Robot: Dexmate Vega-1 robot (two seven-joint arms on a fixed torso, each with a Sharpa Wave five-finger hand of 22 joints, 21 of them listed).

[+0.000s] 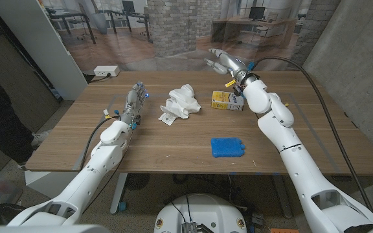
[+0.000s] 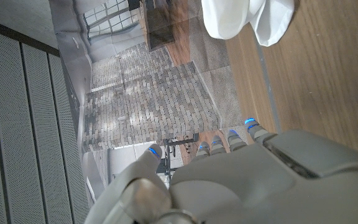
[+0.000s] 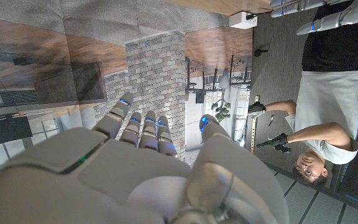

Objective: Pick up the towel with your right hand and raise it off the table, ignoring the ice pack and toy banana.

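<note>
Your right hand (image 1: 223,61) hangs above the far edge of the wooden table (image 1: 173,145), fingers spread and holding nothing; the right wrist view looks along its back (image 3: 142,168) toward the room and a person (image 3: 328,118) standing beyond, not toward the tabletop, which suggests the palm is not yet turned down to the work. Lying crumpled on the table, the white towel (image 1: 180,102) sits near the middle of the far half, well apart from that hand and toward the robot's left of it; its near fold also shows in the left wrist view (image 2: 247,18). Between towel and right forearm lies a yellow object (image 1: 228,100), probably the toy banana in its packaging, though the print is too small to read. Nearer you, the blue ice pack (image 1: 228,147) rests apart from both. Your left hand (image 1: 135,100) hovers above the table just beside the towel, fingers extended and holding nothing. Judged from this layout, no part of the task is done: the reach toward the towel, the grasp and the lift all remain, and the descent should clear the yellow object.
</note>
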